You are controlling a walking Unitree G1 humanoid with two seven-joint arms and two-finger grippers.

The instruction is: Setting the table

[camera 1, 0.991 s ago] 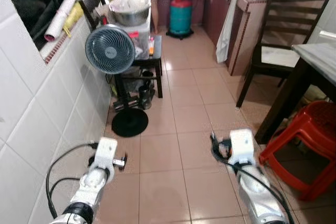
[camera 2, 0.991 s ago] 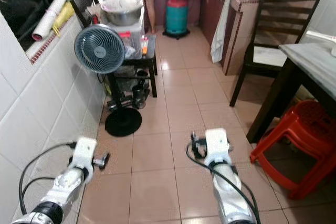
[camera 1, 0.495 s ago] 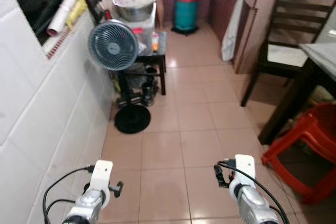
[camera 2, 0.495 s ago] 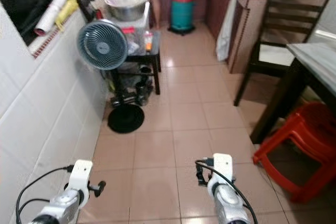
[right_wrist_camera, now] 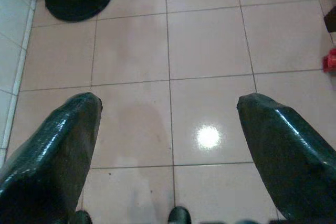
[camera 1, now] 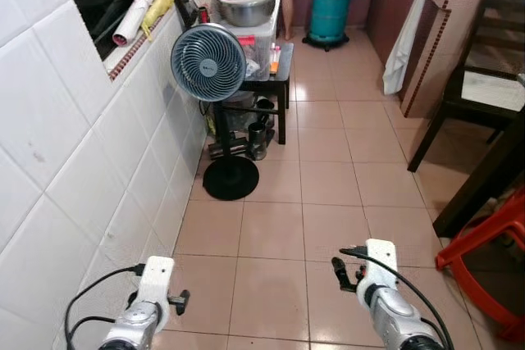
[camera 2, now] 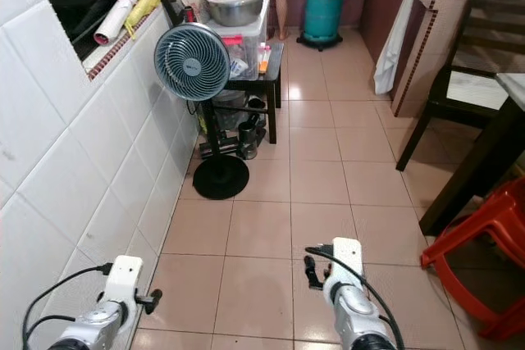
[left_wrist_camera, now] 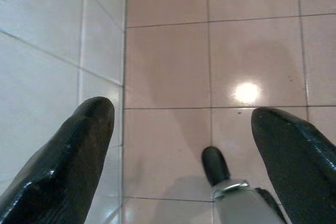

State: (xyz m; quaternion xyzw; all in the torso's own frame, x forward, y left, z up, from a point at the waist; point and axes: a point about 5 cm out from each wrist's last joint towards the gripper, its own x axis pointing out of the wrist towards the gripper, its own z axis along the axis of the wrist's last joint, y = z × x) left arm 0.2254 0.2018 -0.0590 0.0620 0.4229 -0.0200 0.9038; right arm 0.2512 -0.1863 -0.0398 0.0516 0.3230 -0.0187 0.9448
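A dark wooden table [camera 2: 512,88] stands at the right edge, with only its corner and one leg showing. Both arms hang low over the pink tiled floor. My left gripper [left_wrist_camera: 181,113] is open beside the white tiled wall, with nothing between its fingers. My right gripper [right_wrist_camera: 169,103] is open too, above bare tiles, and holds nothing. In the head views the left arm [camera 1: 148,305] is at the bottom left and the right arm [camera 1: 385,301] at the bottom right.
A standing fan [camera 1: 208,62] with a round black base [camera 1: 230,179] is by the left wall [camera 1: 74,161]. Behind it a small stand holds a steel bowl [camera 1: 246,10]. A gas cylinder [camera 1: 328,14], a dark chair [camera 1: 484,79] and a red stool [camera 1: 492,243] flank the open corridor.
The whole picture has shifted, so the camera has moved: the fan sits further right and the table has slid toward the right edge. Both arms show lower in the picture than a second ago.
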